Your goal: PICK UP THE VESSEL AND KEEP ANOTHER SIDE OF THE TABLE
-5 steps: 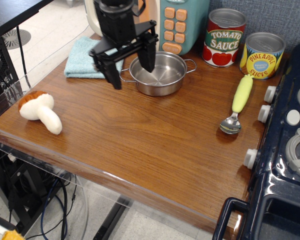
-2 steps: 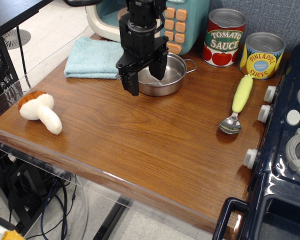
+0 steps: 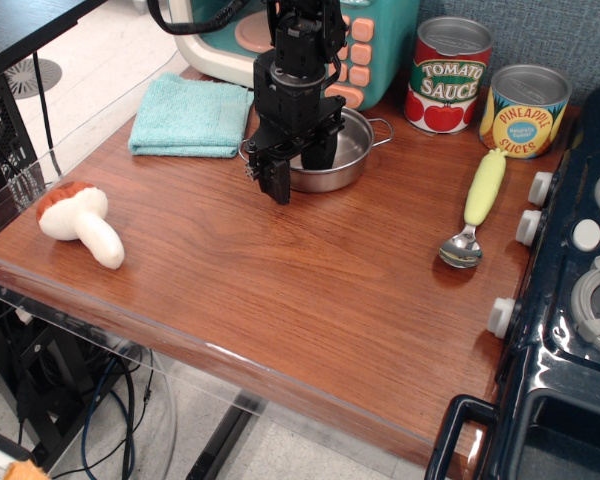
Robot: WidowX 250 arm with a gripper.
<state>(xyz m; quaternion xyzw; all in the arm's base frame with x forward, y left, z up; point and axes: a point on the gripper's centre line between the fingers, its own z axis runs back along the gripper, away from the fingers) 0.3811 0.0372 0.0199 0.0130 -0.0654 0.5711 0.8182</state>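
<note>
Jaws narrowing, we are bringing our gripper (image 3: 298, 172) down astride the vessel's (image 3: 330, 155) near rim, upper centre of frame, not yet clamping; lifting comes next.

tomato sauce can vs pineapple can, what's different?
The tomato sauce can has a green and red label; the pineapple can has a yellow and blue one. The tomato sauce can stands further back and left; the pineapple can sits nearer the toy stove, just behind the spoon. Both stand upright with silver tops, side by side.
</note>
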